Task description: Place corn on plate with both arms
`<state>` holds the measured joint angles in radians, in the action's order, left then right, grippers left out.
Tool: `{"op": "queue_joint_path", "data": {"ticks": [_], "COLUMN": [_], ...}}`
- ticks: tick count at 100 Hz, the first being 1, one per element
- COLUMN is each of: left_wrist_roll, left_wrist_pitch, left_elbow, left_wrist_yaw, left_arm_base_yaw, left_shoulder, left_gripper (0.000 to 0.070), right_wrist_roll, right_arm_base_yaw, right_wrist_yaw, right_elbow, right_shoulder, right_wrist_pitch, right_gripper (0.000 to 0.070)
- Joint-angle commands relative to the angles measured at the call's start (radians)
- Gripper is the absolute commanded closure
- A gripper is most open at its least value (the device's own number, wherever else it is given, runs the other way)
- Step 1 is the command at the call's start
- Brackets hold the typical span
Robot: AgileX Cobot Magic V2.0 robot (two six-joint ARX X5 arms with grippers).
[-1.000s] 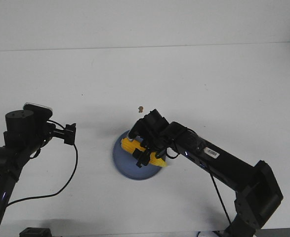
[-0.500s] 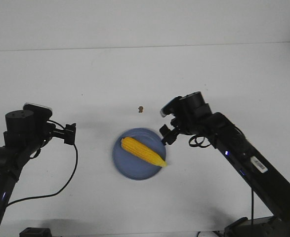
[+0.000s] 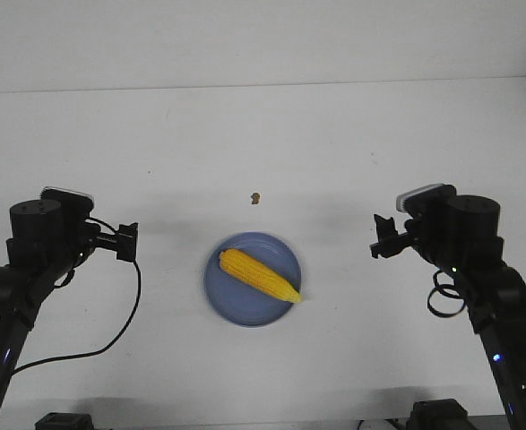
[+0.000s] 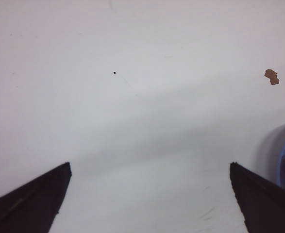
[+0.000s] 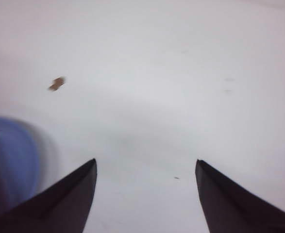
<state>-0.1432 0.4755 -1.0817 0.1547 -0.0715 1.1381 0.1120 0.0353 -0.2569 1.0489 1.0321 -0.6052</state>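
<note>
Now the corn point(image 3: 259, 276) lies diagonally across the plate point(image 3: 285, 258), fat end toward the left arm, pointed tip just poking over the rim on the right side. Nothing is touching it. Right gripper point(image 3: 375, 242) sits well off to the right of the plate, jaws spread wide in its wrist view with bare table between them and only a blurred blue edge of the plate off to one side. Left gripper point(image 3: 126, 242) hangs on the far left, well apart from the plate too; its wrist view shows the fingers wide apart and empty, a sliver of plate and yellow at the frame edge. A small brown speck point(image 3: 255, 197) rests on the table just beyond the plate, not part of this.

By my read, the placing step looks done and this is the retreat. What's left, if anything, is simply parking both arms clear. One thing to watch: that overhanging tip means the cob could roll if the plate gets bumped.
</note>
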Motion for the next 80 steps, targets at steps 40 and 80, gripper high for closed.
{"op": "queue_joint_path", "data": {"ticks": [40, 80], "left_wrist_roll": [0.079, 0.172], "left_wrist_pitch": [-0.117, -0.286], "left_elbow": [0.026, 0.455], "left_wrist_yaw": [0.003, -0.046], "left_arm_base_yaw": [0.009, 0.009], "left_shoulder": [-0.196, -0.541], "left_gripper": [0.0034, 0.0034], "right_wrist_roll": [-0.087, -0.149], "right_arm_base_yaw": [-0.075, -0.074], "right_wrist_yaw": [0.07, 0.066], "right_elbow": [-0.276, -0.442], "right_shoulder": [-0.383, -0.579], "right_wrist_pitch": [0.206, 0.299], "right_gripper": [0.0272, 0.0271]}}
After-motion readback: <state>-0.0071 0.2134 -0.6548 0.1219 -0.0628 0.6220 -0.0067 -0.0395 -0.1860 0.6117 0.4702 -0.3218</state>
